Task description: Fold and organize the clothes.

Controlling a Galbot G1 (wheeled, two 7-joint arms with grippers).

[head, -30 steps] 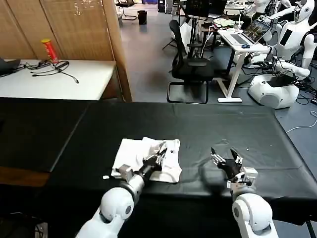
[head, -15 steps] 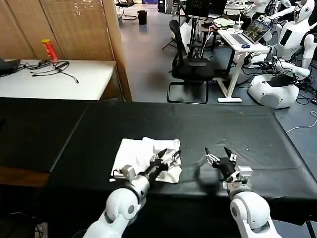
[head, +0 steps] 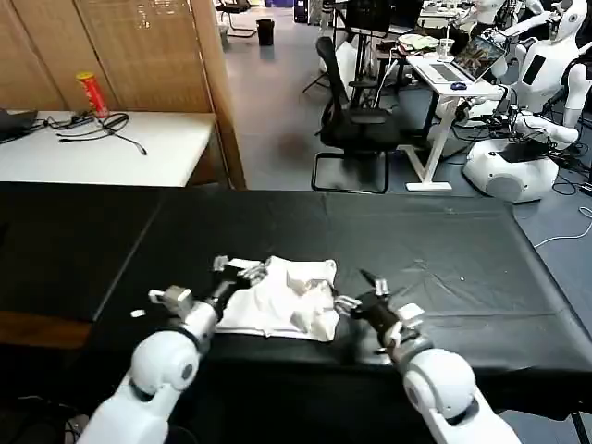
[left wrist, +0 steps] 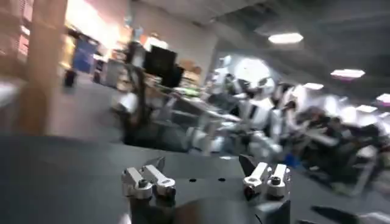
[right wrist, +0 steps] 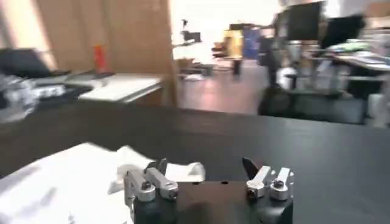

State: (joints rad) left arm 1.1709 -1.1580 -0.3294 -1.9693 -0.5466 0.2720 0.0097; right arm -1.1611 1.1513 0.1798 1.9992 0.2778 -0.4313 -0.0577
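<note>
The clothes, a white T-shirt [head: 277, 298], lie in a bunched, roughly folded heap on the black table covering [head: 435, 240] near its front edge. My left gripper [head: 239, 269] hovers open at the shirt's far left corner, with nothing between its fingers. In the left wrist view this gripper [left wrist: 202, 164] stands open over bare black cloth. My right gripper [head: 356, 291] is open right beside the shirt's right edge. In the right wrist view that gripper [right wrist: 205, 167] is open, and the T-shirt [right wrist: 73, 176] lies just beyond one finger.
A white side table [head: 102, 148] with a red can [head: 92, 94] and cables stands at the back left. An office chair [head: 356, 125], a desk with a laptop [head: 453, 69] and white robots [head: 518, 157] are behind the table.
My left gripper has swung left from over the shirt's right part to its far left corner. My right gripper has moved left up to the shirt's right edge. The shirt looks more bunched.
</note>
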